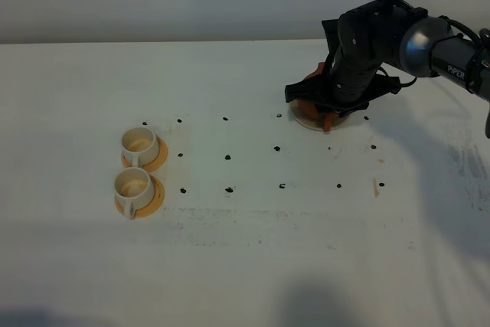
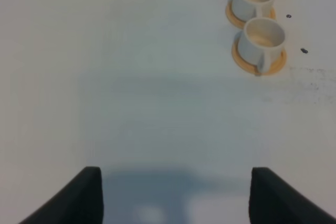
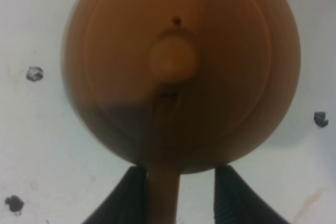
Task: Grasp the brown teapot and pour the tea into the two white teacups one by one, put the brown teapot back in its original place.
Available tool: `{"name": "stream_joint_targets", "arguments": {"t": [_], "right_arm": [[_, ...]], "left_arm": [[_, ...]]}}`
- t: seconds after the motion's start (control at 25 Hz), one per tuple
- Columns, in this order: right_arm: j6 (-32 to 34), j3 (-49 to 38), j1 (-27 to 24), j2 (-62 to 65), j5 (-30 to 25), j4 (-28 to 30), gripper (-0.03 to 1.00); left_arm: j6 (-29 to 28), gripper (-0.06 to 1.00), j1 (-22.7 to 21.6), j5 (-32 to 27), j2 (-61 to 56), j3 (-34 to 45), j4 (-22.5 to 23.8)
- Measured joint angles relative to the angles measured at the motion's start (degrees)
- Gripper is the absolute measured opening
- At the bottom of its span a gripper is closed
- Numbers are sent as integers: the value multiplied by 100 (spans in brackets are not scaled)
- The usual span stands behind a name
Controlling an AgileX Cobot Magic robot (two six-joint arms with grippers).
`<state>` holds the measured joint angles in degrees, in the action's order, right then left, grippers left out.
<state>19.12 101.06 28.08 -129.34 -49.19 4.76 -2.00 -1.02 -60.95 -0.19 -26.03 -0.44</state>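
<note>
Step in hand: grasping the teapot, judged from the right claw's position; no pouring has begun.
Teapot (image 3: 181,77): brown, round, lid on with its knob (image 3: 172,59) up; it stands at the far right of the table (image 1: 245,266), largely hidden under the right arm in the high view.
Coaster (image 1: 305,121): pale disc under the teapot, only its near-left edge showing; the pot appears to rest on it.
Right claw (image 3: 180,182): spread, one finger on each side of the teapot's handle (image 3: 164,187). One finger is at or almost at the handle and a gap shows on the other side, so it is not yet pinching.
Left claw (image 2: 176,198): spread wide with nothing between its fingers, held over bare table, well apart from the cups.
Far cup (image 1: 138,141): white, upright, on an orange saucer (image 1: 158,157), at the left of the table.
Near cup (image 1: 132,183): white, upright, on its own orange saucer, just beside the far cup; both look empty.
Black marks (image 1: 228,158): small dots in rows across the middle of the table.
Next move calls for: closing squarely on the handle, then a level lift clear of the coaster and a long carry left to the cups.
Risk: a thin handle may twist in the grip when the pot tips.
</note>
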Motion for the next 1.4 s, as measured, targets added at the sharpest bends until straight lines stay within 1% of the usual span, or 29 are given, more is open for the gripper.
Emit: {"name": "stream_joint_targets", "arguments": {"t": [0.12,0.28,0.68,0.92,1.08,1.4], "right_arm": [[-132,19,0,-15,-16,-12,26],[-303,19,0,-15,-16,-105,10],[-451,19,0,-1,3,-139,10],[-474,8,-19,47,131,-7,10],[-511,-2,-36,129,346,21,10],[-597,-2,-36,416,352,105,10]], "left_arm": [[0,56,0,0,0,0,0],[0,56,0,0,0,0,0],[0,56,0,0,0,0,0],[-4,56,0,0,0,0,0],[-4,56,0,0,0,0,0],[-4,56,0,0,0,0,0]]}}
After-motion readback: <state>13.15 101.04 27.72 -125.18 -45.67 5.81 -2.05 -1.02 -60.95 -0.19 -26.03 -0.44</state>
